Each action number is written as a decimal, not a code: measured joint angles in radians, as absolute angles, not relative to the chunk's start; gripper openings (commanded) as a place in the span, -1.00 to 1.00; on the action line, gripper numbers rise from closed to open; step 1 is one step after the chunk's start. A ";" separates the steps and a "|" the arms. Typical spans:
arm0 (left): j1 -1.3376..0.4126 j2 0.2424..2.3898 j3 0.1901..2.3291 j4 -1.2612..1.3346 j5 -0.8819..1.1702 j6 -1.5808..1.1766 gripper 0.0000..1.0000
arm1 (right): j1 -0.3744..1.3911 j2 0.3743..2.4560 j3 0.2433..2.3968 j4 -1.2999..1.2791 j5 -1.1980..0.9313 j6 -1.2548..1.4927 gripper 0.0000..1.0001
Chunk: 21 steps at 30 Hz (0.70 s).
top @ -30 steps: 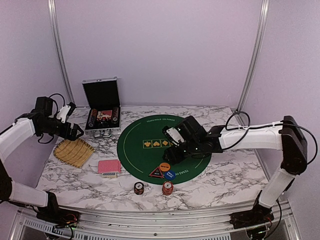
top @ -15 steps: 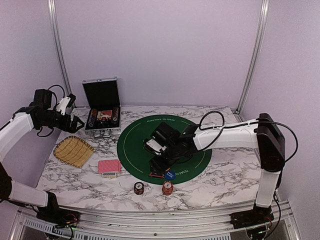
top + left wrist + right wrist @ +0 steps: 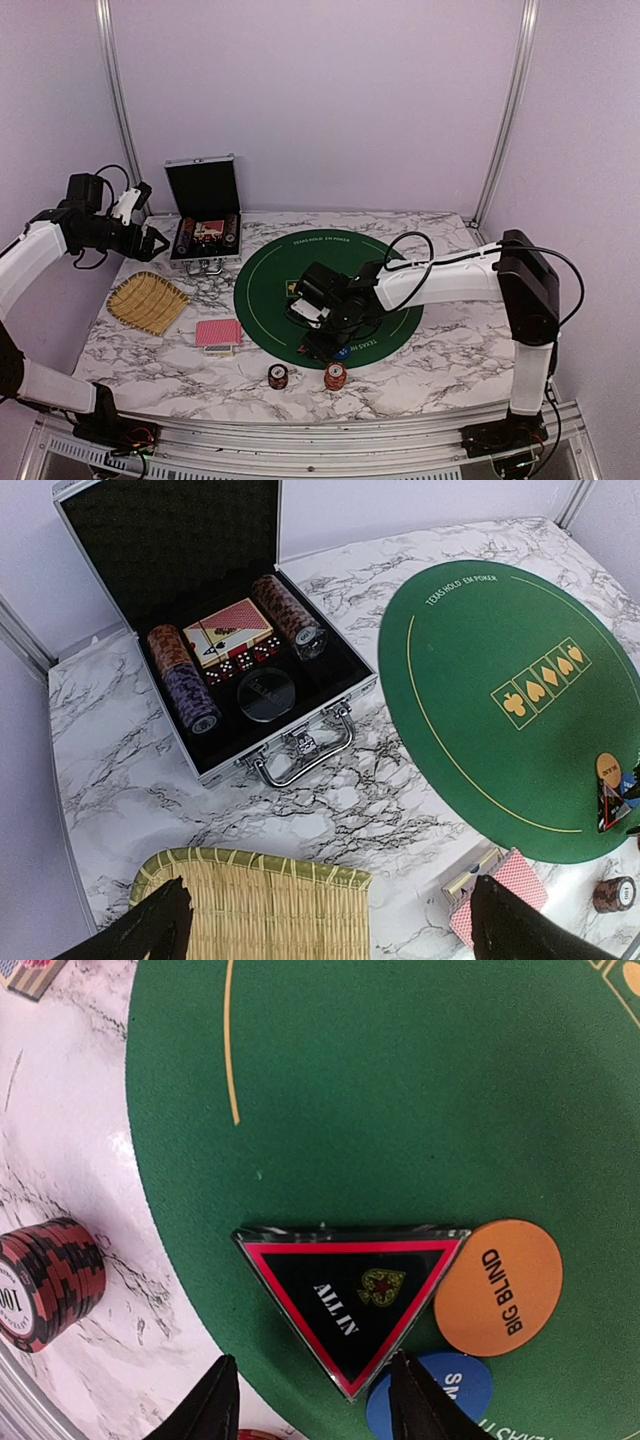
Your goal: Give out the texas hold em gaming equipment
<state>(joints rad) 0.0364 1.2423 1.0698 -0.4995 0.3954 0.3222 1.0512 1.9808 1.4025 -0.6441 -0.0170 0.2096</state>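
Note:
A dark triangular "ALL IN" marker (image 3: 355, 1295) lies on the green mat (image 3: 400, 1090), touching an orange "BIG BLIND" disc (image 3: 498, 1288) and a blue disc (image 3: 435, 1395). My right gripper (image 3: 312, 1405) is open, its fingers either side of the marker's near corner and not touching it; from above it (image 3: 318, 335) hides the marker. Two chip stacks (image 3: 278, 376) (image 3: 335, 376) and a red-backed card deck (image 3: 218, 335) lie on the marble. My left gripper (image 3: 330, 935) hangs open and empty high above the straw tray (image 3: 270, 910).
The silver case (image 3: 300, 760) stands open at the back left, holding rolls of chips, a card pack (image 3: 230, 630) and dice. A red and dark chip stack (image 3: 45, 1282) sits just off the mat's edge, left of my right fingers.
My right gripper has travelled left and nearer across the mat to above the triangular marker, and its jaws have narrowed. The left arm has risen slightly.

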 measured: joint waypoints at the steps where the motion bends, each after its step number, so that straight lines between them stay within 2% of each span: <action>1: 0.036 1.242 1.071 -0.500 0.397 0.322 0.98 | 1.051 1.984 1.403 -0.646 -0.017 0.209 -0.09; 8: 0.036 1.242 1.086 -0.499 0.413 0.319 0.98 | 1.051 1.998 1.408 -0.653 -0.013 0.209 -0.19; 16: 0.036 1.242 1.096 -0.501 0.419 0.318 0.98 | 1.051 2.035 1.462 -0.676 -0.008 0.207 -0.38; 21: 0.036 1.242 1.110 -0.501 0.419 0.317 0.98 | 1.051 2.061 1.497 -0.682 -0.002 0.204 -0.40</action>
<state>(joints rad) 0.0357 1.2423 1.1103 -0.5014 0.4191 0.3172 1.0508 2.0613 1.4971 -0.6815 -0.0017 0.2043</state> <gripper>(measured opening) 0.989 0.303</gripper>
